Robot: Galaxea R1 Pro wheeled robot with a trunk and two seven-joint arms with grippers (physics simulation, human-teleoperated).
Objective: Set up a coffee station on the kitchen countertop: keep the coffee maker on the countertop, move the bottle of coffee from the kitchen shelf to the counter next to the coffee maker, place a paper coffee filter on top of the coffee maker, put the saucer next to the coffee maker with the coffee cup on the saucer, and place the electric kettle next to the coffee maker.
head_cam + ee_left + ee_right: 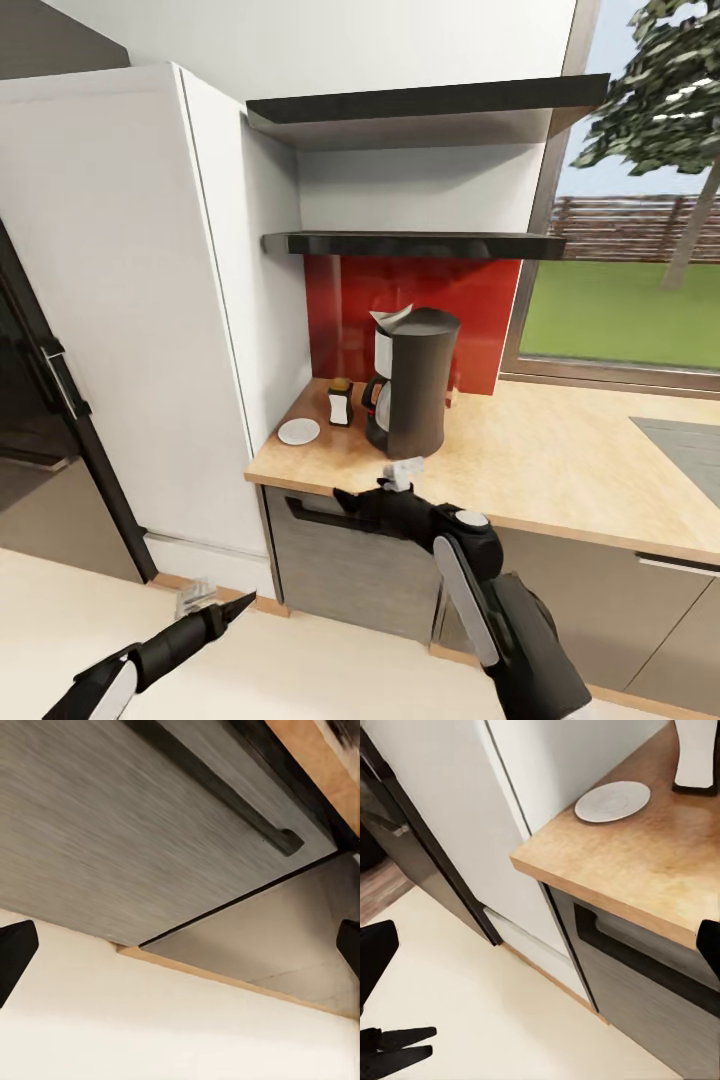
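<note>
On the table (560, 470), the saucer (298, 431), bottle of coffee (340, 402) and coffee maker (413, 383) stand in a row. The left fingers (196, 598) hang low, spread, empty, well below them. The right fingers (403, 472), spread and empty, hover at the table edge just before the coffee maker.

A red backsplash panel (440, 290) sits under 2 dark wall shelves (415, 243), beside a tall white cabinet (120, 300) and a window (640, 250).

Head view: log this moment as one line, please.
coffee maker on countertop, filter on top | saucer empty, left of it | coffee bottle beside it | right tool open at counter edge | left tool open, low
</note>
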